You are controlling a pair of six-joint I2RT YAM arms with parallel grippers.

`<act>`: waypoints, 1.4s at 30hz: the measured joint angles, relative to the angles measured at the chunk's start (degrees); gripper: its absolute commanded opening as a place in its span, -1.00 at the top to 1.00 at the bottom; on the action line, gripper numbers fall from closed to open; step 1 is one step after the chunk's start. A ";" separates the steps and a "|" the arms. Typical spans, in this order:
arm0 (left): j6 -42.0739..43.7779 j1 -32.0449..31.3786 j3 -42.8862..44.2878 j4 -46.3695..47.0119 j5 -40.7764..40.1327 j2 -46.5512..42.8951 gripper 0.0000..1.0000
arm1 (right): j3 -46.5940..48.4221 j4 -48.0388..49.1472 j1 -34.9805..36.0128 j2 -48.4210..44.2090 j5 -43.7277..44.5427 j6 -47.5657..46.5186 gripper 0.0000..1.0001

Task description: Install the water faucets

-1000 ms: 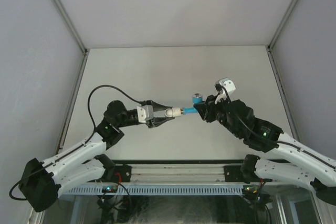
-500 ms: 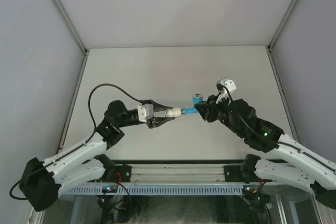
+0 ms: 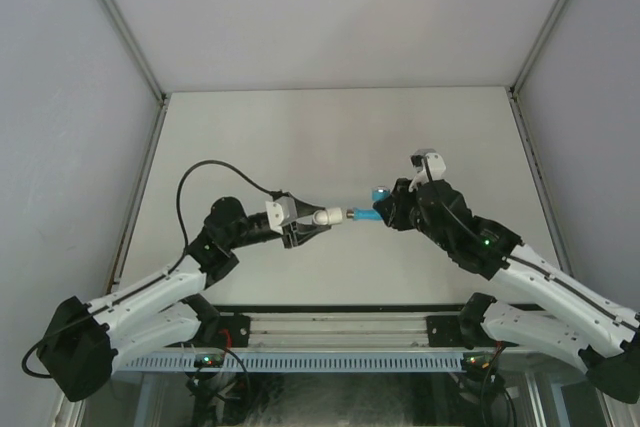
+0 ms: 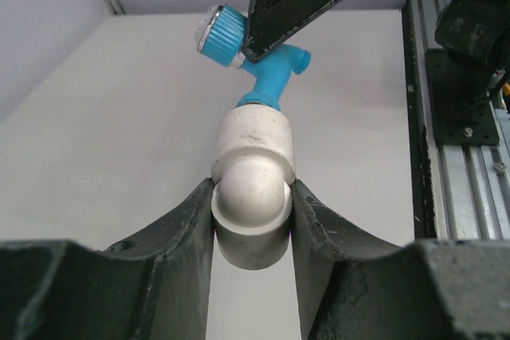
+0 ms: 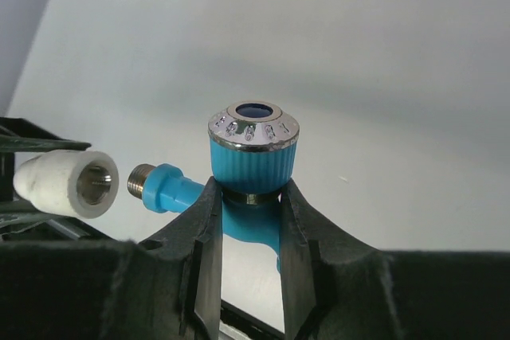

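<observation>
- Left claw [image 4: 252, 193] grips a white pipe fitting [image 4: 253, 145] above the desk [image 3: 330, 137].
- Right claw [image 5: 249, 193] clamps the blue faucet [image 5: 253, 161], its threaded end just beside the fitting's mouth.

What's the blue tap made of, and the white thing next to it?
The blue tap looks like plastic: solid bright colour, soft sheen, moulded ribs on the knob. Its threaded end and the knob's top ring shine silvery, probably metal or plating. The white pipe fitting looks like matte plastic, chalky and dull, with a shiny insert inside.
</observation>
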 measured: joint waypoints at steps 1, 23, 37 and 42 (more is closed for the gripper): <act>-0.31 0.00 -1.05 0.46 -0.31 0.00 0.99 | -0.44 -0.83 -0.24 0.59 0.15 0.85 1.00; -10.71 -9.31 -9.22 16.74 -3.87 16.50 0.99 | -21.79 5.86 -0.48 15.19 -9.79 20.57 0.76; -16.90 -11.39 -8.83 25.55 -9.18 29.16 0.99 | -30.45 15.50 -9.68 7.78 -23.39 19.41 -0.20; -19.02 -11.39 -8.92 26.82 -11.37 30.75 0.99 | -34.99 22.43 -13.90 5.90 -29.42 19.10 -0.18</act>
